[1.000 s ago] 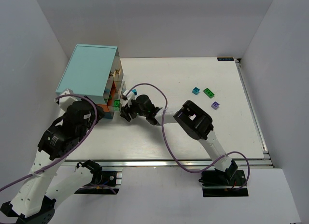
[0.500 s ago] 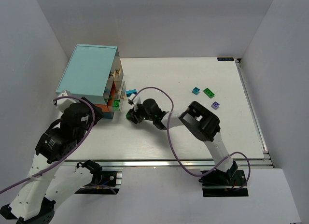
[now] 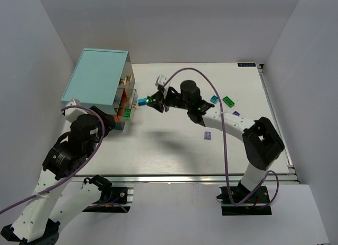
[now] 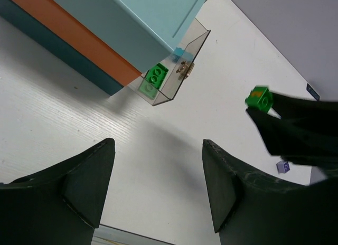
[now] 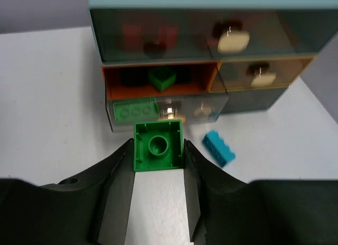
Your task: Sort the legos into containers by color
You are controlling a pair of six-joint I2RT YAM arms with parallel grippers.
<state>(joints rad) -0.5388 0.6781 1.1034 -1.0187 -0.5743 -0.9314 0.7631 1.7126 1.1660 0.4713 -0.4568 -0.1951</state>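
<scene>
there, the right jaws were clamped on a green lego (image 5: 158,144), its hollow underside toward the wrist camera, just in front of the cabinet (image 3: 97,78). a clear drawer (image 5: 163,110) low on the cabinet's front stood pulled out with another green lego (image 5: 132,111) inside. a cyan lego (image 5: 219,148) lay on the tabletop (image 3: 158,150) close before that drawer. the left jaws hung wide apart and empty beside the cabinet's near side. well right of the cabinet lay loose legos: cyan (image 3: 214,99), green (image 3: 228,101), and two pale purple (image 3: 236,114) (image 3: 208,135).
</scene>
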